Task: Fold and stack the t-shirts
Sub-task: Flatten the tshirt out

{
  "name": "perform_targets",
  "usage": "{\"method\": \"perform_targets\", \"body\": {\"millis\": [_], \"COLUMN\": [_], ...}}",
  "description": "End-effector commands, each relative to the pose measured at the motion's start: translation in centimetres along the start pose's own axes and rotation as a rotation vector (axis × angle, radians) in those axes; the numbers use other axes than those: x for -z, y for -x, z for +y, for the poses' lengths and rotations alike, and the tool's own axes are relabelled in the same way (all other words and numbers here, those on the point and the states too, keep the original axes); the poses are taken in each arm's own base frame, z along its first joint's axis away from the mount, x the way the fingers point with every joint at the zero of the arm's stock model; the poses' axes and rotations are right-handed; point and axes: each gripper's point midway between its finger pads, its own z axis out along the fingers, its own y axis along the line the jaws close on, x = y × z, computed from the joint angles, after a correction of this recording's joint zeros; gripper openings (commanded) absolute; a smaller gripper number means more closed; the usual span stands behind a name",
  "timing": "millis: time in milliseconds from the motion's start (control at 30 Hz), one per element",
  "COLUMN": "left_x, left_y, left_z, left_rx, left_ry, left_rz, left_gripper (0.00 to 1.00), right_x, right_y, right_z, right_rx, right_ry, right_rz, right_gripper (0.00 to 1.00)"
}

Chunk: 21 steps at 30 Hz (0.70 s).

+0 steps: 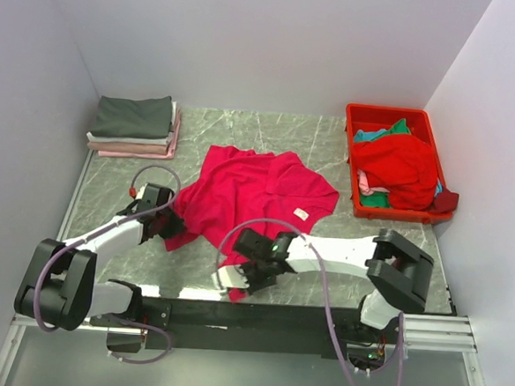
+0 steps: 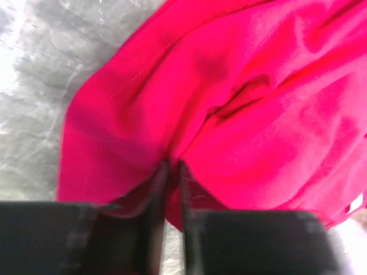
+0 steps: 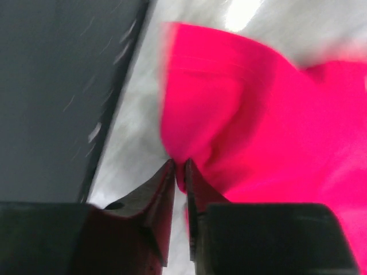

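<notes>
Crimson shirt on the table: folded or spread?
Spread, rumpled: the crimson shirt lies open on the table, neck tag showing. The left gripper and right gripper pinch its near edge.

The crimson-pink t-shirt (image 1: 257,193) has a small white neck tag (image 1: 302,214). The worktop (image 1: 332,136) is grey-green marble with pale veins. The bright red bin (image 1: 387,111) holds a red shirt (image 1: 405,168) and a teal-green shirt (image 1: 381,133). The folded shirts are dark grey (image 1: 132,116), white (image 1: 129,138) and pale pink (image 1: 141,152).
</notes>
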Motion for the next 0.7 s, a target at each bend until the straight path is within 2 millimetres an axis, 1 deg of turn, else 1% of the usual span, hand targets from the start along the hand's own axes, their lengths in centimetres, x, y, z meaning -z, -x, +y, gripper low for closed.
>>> {"method": "perform_targets", "body": {"millis": [0, 33, 67, 100, 133, 167, 200, 233, 267, 300, 333, 367, 400, 433, 500, 533, 567, 600, 633, 667], "left_x": [-0.3, -0.3, 0.1, 0.4, 0.7, 1.7, 2.1, 2.7, 4.1, 4.9, 5.7, 7.3, 8.4, 9.3, 11.9, 12.8, 13.8, 15.1, 15.8, 17.0], "left_y": [-0.8, -1.1, -1.0, -1.1, -1.2, -0.8, -1.3, -1.4, -1.1, -1.3, -2.1, -2.1, -3.2, -3.8, -3.9, -3.9, -4.4, -4.9, -5.4, -5.9], "left_z": [-0.2, 0.3, 0.2, 0.5, 0.9, 0.4, 1.2, 1.1, 0.5, 0.3, 0.5, -0.8, -1.5, -1.2, -2.0, -1.9, -1.1, -1.6, -1.5, -1.7], "left_rx": [-0.017, -0.023, -0.024, -0.023, -0.020, -0.018, -0.015, -0.011, -0.016, -0.019, -0.011, -0.023, -0.033, -0.017, -0.021, -0.017, -0.014, -0.025, -0.046, -0.066], "left_ry": [-0.065, -0.060, -0.076, -0.073, -0.071, -0.109, -0.088, -0.103, -0.151, -0.170, -0.174, -0.261, -0.315, -0.310, -0.379, -0.387, -0.384, -0.428, -0.454, -0.509], "left_rz": [0.024, 0.034, 0.028, 0.028, 0.025, 0.000, 0.012, 0.013, -0.008, -0.003, 0.023, 0.011, 0.060, 0.089, 0.090, 0.090, 0.099, 0.122, 0.139, 0.148], "left_gripper": [0.12, 0.06, 0.00, 0.00, 0.00, 0.00, 0.00, 0.00, 0.00, 0.00, 0.00, 0.00, 0.00, 0.01, 0.01, 0.00, 0.01, 0.01, 0.01, 0.03], "right_x": [4.3, 5.2, 6.0, 7.5, 8.5, 9.3, 10.6, 11.3, 11.9, 12.8, 13.2, 13.7, 14.0, 14.4, 15.0, 15.2, 15.6, 15.9, 16.1, 16.7], "right_y": [-3.0, -4.2, -4.7, -6.1, -7.2, -8.2, -9.5, -10.6, -11.3, -12.2, -13.1, -13.5, -13.9, -14.1, -14.5, -14.8, -15.0, -15.3, -15.4, -15.5], "right_z": [3.0, 3.8, 4.1, 3.8, 4.9, 5.0, 5.4, 6.4, 6.6, 7.0, 7.6, 7.9, 8.1, 8.3, 8.3, 8.2, 8.1, 7.5, 7.0, 6.5], "right_rx": [0.046, 0.031, 0.060, 0.030, 0.022, 0.067, 0.058, 0.050, 0.060, 0.069, 0.049, 0.046, 0.035, 0.021, -0.005, -0.014, -0.050, -0.070, -0.095, -0.148], "right_ry": [0.162, 0.190, 0.198, 0.156, 0.175, 0.164, 0.124, 0.128, 0.108, 0.061, 0.058, 0.023, 0.008, -0.004, -0.055, -0.079, -0.118, -0.164, -0.200, -0.255], "right_rz": [0.001, 0.010, -0.010, -0.023, -0.006, -0.004, 0.003, 0.028, 0.043, 0.068, 0.088, 0.097, 0.114, 0.117, 0.126, 0.134, 0.135, 0.147, 0.148, 0.144], "right_gripper": [0.17, 0.15, 0.10, 0.08, 0.05, 0.00, 0.00, 0.00, 0.00, 0.00, 0.00, 0.00, 0.00, 0.00, 0.00, 0.00, 0.00, 0.01, 0.10, 0.24]}}
